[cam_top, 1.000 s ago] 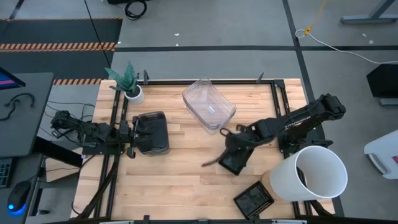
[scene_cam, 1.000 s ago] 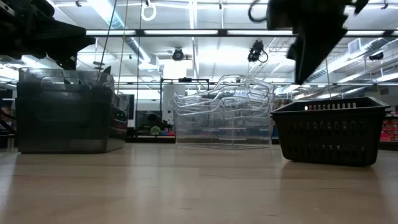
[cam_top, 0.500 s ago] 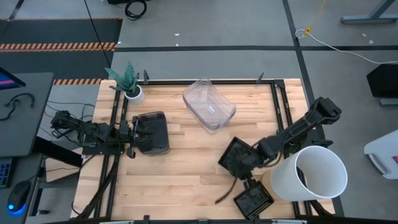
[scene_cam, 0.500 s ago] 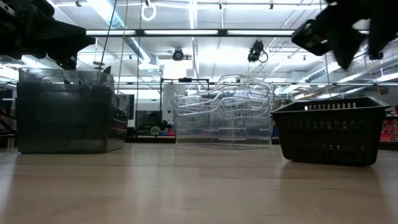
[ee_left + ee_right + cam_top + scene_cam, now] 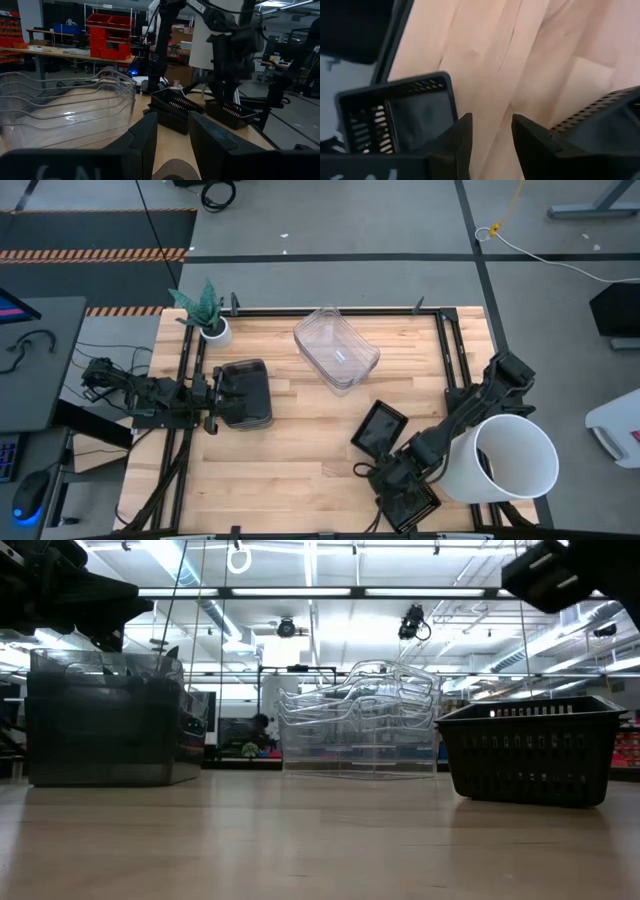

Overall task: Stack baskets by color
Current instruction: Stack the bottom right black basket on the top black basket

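Note:
Two black mesh baskets sit on the wooden table. One [image 5: 380, 428] is right of centre, the other [image 5: 412, 504] at the near edge. My right gripper [image 5: 393, 479] hangs open over the near one, pointing steeply down; its wrist view shows that basket [image 5: 395, 120] beside the open fingers [image 5: 492, 145]. A stack of clear baskets [image 5: 336, 348] stands at the far middle. A grey basket stack [image 5: 246, 393] stands at the left. My left gripper [image 5: 172, 145] is partly shut and level at that stack's left end, above it.
A large white bucket [image 5: 499, 459] stands close to the right arm at the near right. A small white plant pot [image 5: 214, 331] is at the far left corner. Black frame rails [image 5: 185, 430] run along the table's sides. Bare wood lies in the near middle.
My right gripper has swung from above the centre-right black basket toward the table's near edge, sinking a little and rolling, and now hangs over the near black basket. Its fingers stay open. Both black baskets and the left arm have kept still.

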`<state>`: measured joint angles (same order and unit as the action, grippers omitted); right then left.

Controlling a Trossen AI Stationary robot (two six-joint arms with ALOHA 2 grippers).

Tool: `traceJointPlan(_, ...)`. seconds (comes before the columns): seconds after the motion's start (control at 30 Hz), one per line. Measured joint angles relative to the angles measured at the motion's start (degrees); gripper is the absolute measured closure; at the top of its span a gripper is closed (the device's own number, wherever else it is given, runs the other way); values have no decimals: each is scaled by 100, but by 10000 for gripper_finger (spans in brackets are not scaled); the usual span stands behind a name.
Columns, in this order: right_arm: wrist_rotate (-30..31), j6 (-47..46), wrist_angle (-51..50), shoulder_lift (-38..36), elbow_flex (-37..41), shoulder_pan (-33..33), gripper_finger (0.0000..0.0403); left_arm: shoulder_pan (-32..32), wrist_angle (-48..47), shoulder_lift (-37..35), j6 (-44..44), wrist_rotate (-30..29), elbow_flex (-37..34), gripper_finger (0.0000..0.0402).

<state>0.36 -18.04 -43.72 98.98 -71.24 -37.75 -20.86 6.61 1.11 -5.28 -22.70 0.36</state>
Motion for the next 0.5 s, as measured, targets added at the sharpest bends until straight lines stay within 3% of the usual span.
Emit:
traceJointPlan(0.23,-347,105,13,389,-4,-44,251,2,0,2,-2,0,0,283)
traceJointPlan(0.5,-526,-122,4,358,-4,-67,226,2,1,2,-1,0,0,283)
